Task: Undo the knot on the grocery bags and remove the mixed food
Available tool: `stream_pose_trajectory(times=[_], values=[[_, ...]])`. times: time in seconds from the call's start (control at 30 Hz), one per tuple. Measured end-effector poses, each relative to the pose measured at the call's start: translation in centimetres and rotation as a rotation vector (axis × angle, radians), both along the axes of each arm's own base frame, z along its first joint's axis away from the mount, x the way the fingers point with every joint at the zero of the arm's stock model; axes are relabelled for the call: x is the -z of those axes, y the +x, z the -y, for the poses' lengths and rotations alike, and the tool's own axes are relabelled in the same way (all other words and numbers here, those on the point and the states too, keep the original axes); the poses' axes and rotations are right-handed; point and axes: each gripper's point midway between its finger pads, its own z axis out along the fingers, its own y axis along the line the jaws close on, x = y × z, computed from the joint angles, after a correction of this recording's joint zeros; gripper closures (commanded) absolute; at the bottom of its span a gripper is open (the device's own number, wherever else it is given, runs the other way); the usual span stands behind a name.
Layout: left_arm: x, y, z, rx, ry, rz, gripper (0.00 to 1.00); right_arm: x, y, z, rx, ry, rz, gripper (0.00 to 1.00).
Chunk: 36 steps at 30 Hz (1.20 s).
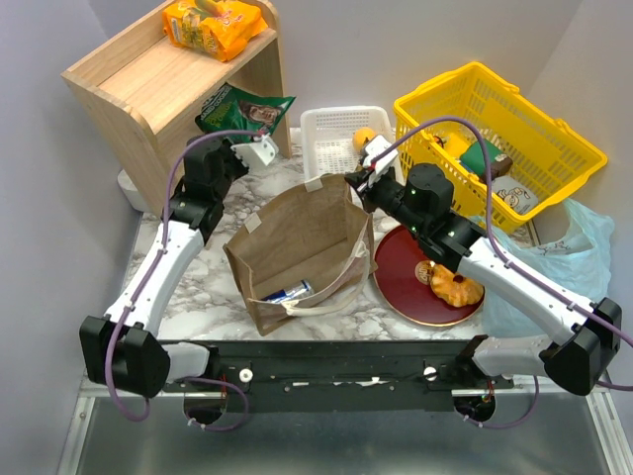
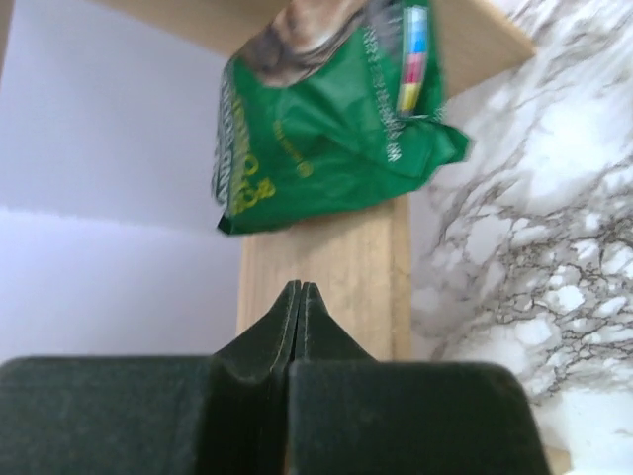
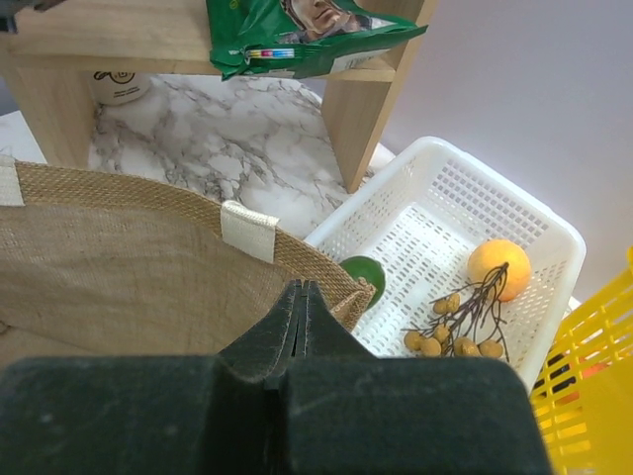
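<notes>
My left end effector [image 2: 299, 290] and right end effector [image 3: 300, 288] were closed, empty, brown paper bag [image 1: 297, 237] stood upright, mouth upward, length left-to-right.

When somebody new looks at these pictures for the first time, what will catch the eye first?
The bright yellow basket at the far right stands out first. Next comes the open brown paper bag in the middle, then the dark red plate beside it with a pastry on it.

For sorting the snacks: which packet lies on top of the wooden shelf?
The orange packet; the green packet lies on the shelf's lower board instead.
</notes>
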Motion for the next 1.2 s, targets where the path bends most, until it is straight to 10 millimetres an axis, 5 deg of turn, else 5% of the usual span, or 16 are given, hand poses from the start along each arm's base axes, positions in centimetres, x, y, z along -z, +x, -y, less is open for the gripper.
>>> stream_pose_trajectory(times=[0.17, 0.47, 1.0, 1.2], values=[[0.2, 1.3, -1.4, -0.173, -0.092, -0.062, 1.0, 0.0, -0.1, -0.1, -0.012, 0.001, -0.001, 0.99], [3.0, 3.7, -3.8, -0.317, 0.031, -0.099, 1.0, 0.9, -0.4, 0.0, -0.019, -0.007, -0.011, 0.99], [3.5, 13.9, -5.3, -0.402, 0.174, -0.051, 1.0, 2.8, -1.3, 1.4, -0.016, -0.031, -0.026, 0.96], [2.9, 15.7, -7.0, -0.434, 0.197, -0.028, 1.0, 3.8, -1.4, 1.8, -0.011, -0.041, -0.039, 0.96]])
